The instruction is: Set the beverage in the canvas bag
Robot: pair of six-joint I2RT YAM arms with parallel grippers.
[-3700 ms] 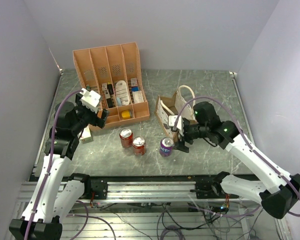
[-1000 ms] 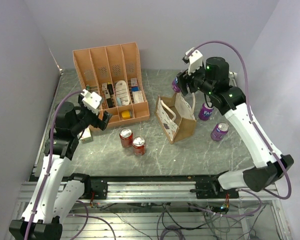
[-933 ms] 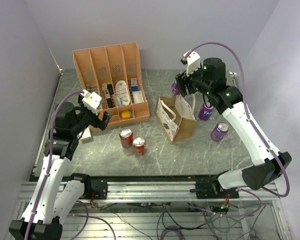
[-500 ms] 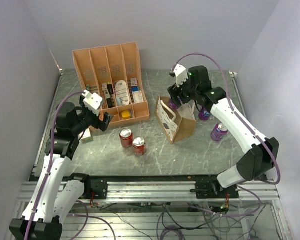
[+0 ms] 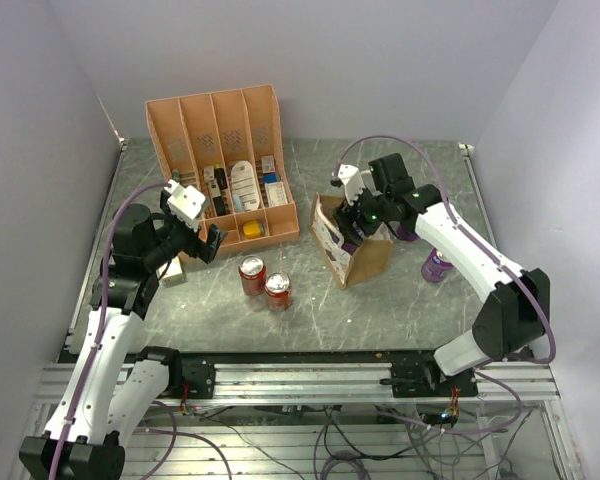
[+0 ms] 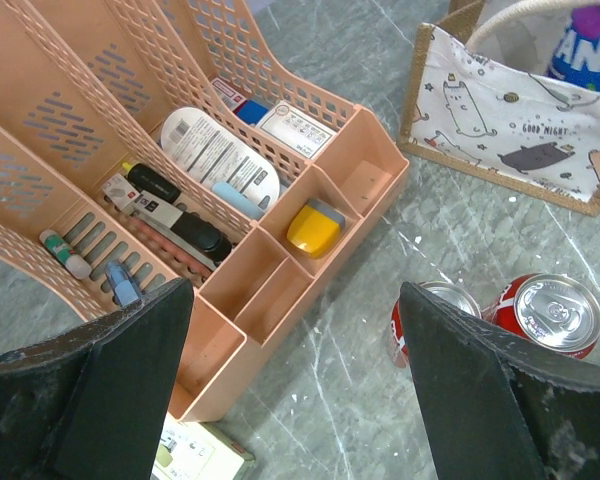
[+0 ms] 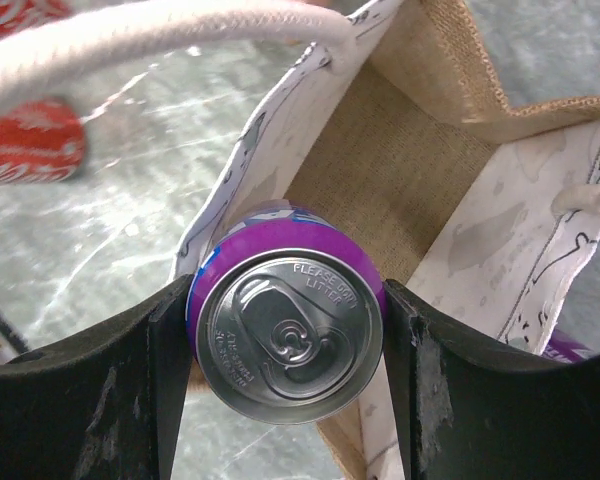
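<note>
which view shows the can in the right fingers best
Right wrist: the can sits large between the fingers, over the bag. Top view mostly hides it under the arm; left wrist shows a purple can, maybe it.

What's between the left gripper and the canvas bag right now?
In the top view, the orange organiser's front corner and, slightly nearer the arms, two red cans lie between the left gripper and the canvas bag.

canvas bag [image 7: 412,168] mouth open, cream handle [image 7: 130,35] arching above one wall

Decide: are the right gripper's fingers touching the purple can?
Touching. The right wrist view shows both fingers flush against the can on either side, with no gap.
</note>
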